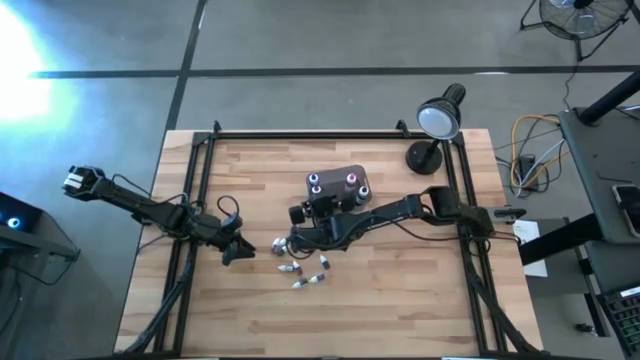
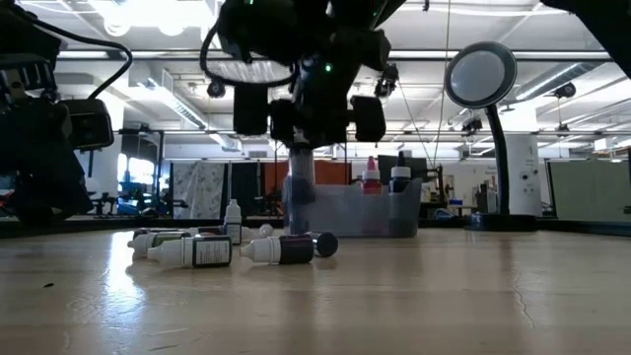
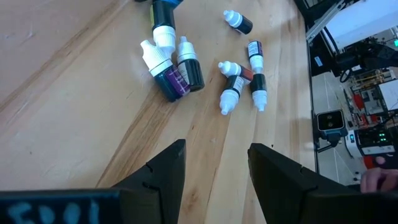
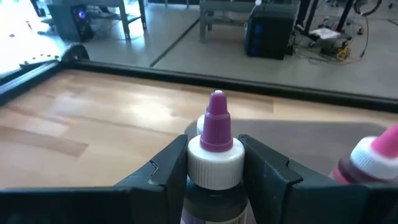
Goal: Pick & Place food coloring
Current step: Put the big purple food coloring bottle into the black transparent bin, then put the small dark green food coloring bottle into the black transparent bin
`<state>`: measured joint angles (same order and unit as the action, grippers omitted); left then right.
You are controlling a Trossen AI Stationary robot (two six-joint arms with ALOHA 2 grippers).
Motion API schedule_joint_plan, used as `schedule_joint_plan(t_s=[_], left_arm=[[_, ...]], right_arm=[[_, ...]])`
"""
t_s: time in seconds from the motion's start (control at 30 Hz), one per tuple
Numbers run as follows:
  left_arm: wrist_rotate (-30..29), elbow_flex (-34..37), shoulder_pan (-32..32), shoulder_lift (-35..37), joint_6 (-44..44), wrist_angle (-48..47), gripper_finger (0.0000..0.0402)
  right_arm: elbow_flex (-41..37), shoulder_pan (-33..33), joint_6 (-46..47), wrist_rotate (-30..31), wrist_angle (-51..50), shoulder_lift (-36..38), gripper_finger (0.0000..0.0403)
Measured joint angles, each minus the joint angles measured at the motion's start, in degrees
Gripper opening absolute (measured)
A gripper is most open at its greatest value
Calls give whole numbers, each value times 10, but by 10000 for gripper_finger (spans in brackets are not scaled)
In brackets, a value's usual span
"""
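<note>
My right gripper (image 1: 298, 213) is shut on a dark dropper bottle with a white collar and a pink tip (image 4: 216, 146). It is in or over the left end of the smoky-grey tub (image 1: 337, 185), which holds several bottles. One pink-capped bottle (image 4: 373, 158) shows in the tub. Several loose bottles (image 1: 305, 268) lie on their sides on the wooden table, and one (image 2: 233, 221) stands upright. My left gripper (image 3: 214, 163) is open and empty, low over the table. It is just left of the loose bottles (image 3: 177, 68) and points at them. My right gripper pinches the bottle between its two fingers (image 4: 169, 168), at the body just under the white collar (image 4: 214, 198). The fingers come roughly level from the table's near right side. The bottle stands upright, tip up, at the tub's left end (image 2: 301, 177). I cannot tell whether its base is off the tub's floor.
A black magnifier lamp (image 1: 437, 125) stands at the far right corner. A dark metal frame (image 1: 300, 135) runs round the table's edges. Bare wood lies in front of the loose bottles and to the right of the tub.
</note>
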<state>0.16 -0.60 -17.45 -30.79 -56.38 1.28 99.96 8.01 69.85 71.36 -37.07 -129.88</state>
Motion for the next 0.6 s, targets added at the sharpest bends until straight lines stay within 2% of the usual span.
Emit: schedule_joint_plan(t_s=[0.23, 0.6], left_arm=[[0, 0, 0, 0, 0, 0, 151], [0, 0, 0, 0, 0, 0, 151]], right_arm=[[0, 2, 19, -13, 1, -16, 130], [0, 27, 2, -37, 2, -11, 155]])
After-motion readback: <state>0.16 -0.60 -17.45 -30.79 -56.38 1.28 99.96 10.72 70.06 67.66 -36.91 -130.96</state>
